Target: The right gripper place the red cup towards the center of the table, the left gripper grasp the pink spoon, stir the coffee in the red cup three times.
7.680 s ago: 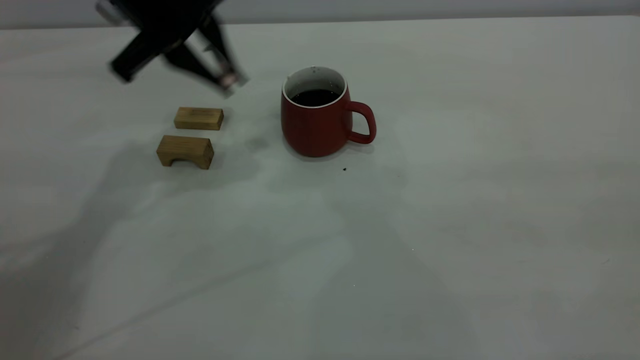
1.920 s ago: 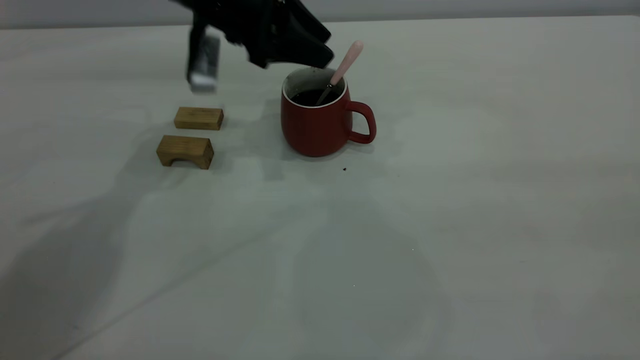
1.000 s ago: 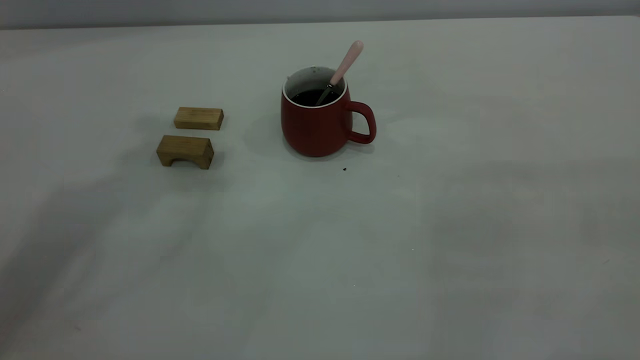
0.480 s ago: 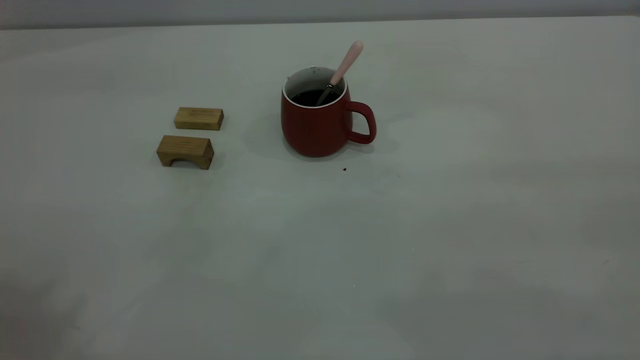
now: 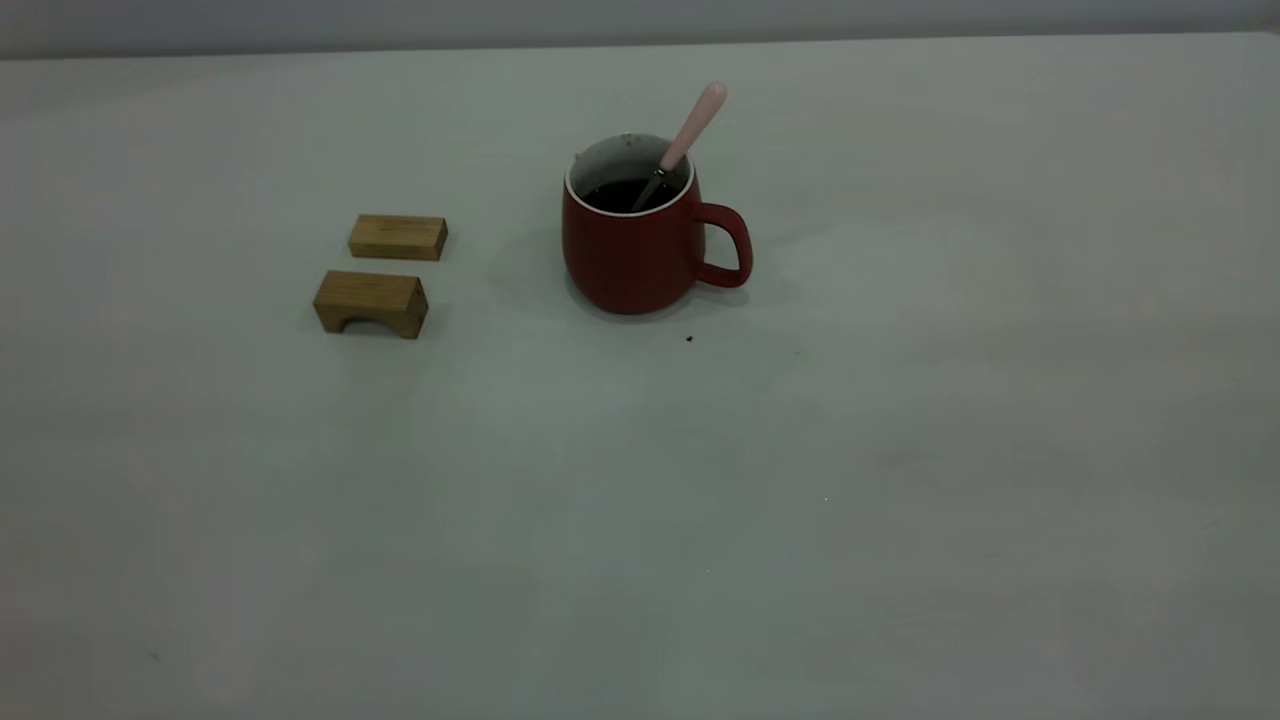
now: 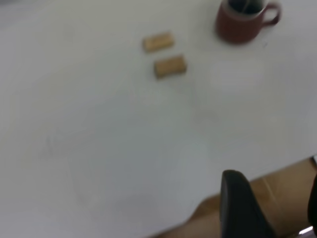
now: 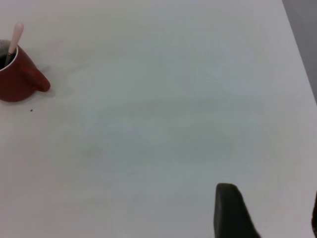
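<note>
The red cup [image 5: 640, 255] stands upright near the middle of the table [image 5: 700, 500], handle to the right. Dark coffee [image 5: 622, 194] fills it. The pink spoon [image 5: 692, 122] leans inside against the rim, its pink handle sticking up to the right, free of any gripper. No gripper shows in the exterior view. In the left wrist view my left gripper [image 6: 275, 210] is open and empty, drawn back over the table's edge, far from the red cup [image 6: 243, 25]. My right gripper [image 7: 272, 215] is also open and empty, far from the red cup [image 7: 19, 79] and the pink spoon [image 7: 16, 33].
Two small wooden blocks lie left of the cup: a flat one [image 5: 397, 237] and an arched one [image 5: 370, 302]. The same blocks [image 6: 164, 54] show in the left wrist view. A few dark specks [image 5: 689, 339] lie just in front of the cup.
The left gripper let go of the spoon in the cup and left the exterior view. In the last second only the arm shadows on the table have faded.
</note>
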Controlling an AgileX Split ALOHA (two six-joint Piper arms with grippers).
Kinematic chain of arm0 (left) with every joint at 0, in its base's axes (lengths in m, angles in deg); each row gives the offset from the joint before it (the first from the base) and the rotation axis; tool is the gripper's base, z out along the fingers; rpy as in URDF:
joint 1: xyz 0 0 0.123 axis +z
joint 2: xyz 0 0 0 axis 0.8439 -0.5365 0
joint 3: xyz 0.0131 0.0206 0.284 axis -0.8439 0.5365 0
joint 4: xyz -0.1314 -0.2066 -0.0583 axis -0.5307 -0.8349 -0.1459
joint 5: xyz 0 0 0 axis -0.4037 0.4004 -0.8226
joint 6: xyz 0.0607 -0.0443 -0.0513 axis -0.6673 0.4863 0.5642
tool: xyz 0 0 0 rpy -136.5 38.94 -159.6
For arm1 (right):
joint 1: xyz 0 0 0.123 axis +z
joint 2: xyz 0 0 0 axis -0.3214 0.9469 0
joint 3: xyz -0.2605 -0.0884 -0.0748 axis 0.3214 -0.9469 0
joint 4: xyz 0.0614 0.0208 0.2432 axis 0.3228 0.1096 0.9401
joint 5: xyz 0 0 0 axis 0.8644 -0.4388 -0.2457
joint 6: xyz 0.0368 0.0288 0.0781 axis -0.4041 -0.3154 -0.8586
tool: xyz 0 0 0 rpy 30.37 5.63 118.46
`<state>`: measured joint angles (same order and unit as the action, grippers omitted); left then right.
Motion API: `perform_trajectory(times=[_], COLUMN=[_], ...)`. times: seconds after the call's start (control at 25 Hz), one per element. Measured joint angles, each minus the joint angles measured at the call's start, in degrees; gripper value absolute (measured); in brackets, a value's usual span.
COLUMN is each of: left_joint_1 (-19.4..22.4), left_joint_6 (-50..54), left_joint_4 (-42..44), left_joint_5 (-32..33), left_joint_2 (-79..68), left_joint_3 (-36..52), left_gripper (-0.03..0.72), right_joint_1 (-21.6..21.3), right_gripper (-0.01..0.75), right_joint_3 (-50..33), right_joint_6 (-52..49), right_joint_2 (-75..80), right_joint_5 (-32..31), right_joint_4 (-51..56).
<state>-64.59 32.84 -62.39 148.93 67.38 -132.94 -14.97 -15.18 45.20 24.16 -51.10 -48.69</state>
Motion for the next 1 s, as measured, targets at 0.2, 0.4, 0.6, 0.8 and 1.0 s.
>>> perform_trajectory(times=[0.2,0.4,0.6,0.8,1.0], left_joint_1=[4.1,4.7,4.7,4.7,4.7], left_joint_6=[0.1,2.7,4.6,4.7,4.8], left_joint_4=[0.0,0.0,0.4,0.7,0.7], left_joint_5=[-3.3,-3.5,-2.2,-1.8,-1.8], left_joint_2=[8.2,13.3,17.2,20.7,20.8], left_joint_3=[11.2,14.0,15.5,15.5,15.5], left_gripper=[0.411,0.411,0.411,0.411,0.411], right_joint_1=[0.0,0.0,0.0,0.0,0.0], right_gripper=[0.427,0.427,0.427,0.427,0.427], right_joint_3=[0.0,0.0,0.0,0.0,0.0], right_joint_6=[0.0,0.0,0.0,0.0,0.0], right_joint_2=[0.0,0.0,0.0,0.0,0.0], right_joint_5=[0.0,0.0,0.0,0.0,0.0], right_joint_4=[0.0,0.0,0.0,0.0,0.0])
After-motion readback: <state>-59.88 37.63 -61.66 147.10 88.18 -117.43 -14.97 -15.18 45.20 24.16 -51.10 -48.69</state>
